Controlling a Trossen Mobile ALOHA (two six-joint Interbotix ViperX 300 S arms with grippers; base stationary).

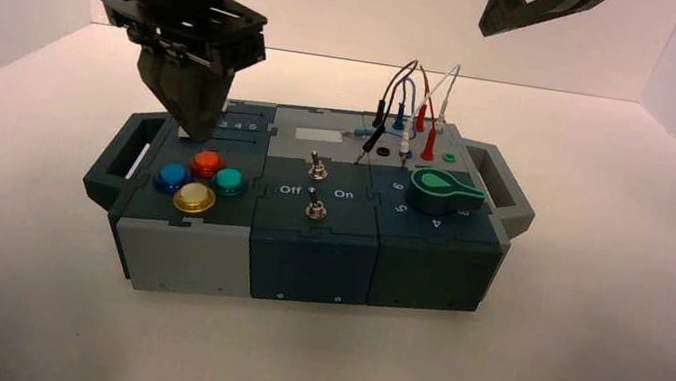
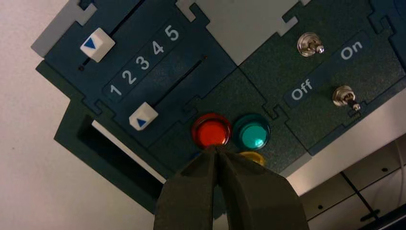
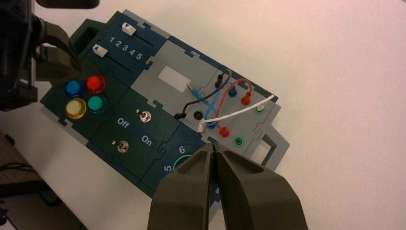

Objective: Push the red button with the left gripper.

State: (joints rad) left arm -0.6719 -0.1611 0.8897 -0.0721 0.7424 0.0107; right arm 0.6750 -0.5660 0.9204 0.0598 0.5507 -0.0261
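Note:
The red button [image 1: 208, 163] is the far one of a diamond cluster on the left part of the box, with blue [image 1: 173, 176], teal [image 1: 230, 181] and yellow [image 1: 194, 197] buttons round it. My left gripper [image 1: 199, 127] is shut and empty, its tip a little above and behind the red button. In the left wrist view the closed tip [image 2: 216, 149] sits at the edge of the red button [image 2: 211, 131]. My right gripper [image 3: 214, 146] is shut and empty, held high over the box's right side.
Two white sliders [image 2: 97, 44] [image 2: 143, 117] flank a 1 to 5 scale behind the buttons. Two toggle switches [image 1: 318, 167] stand at the box's middle between Off and On. A green knob [image 1: 440, 190] and plugged wires [image 1: 418, 101] are on the right.

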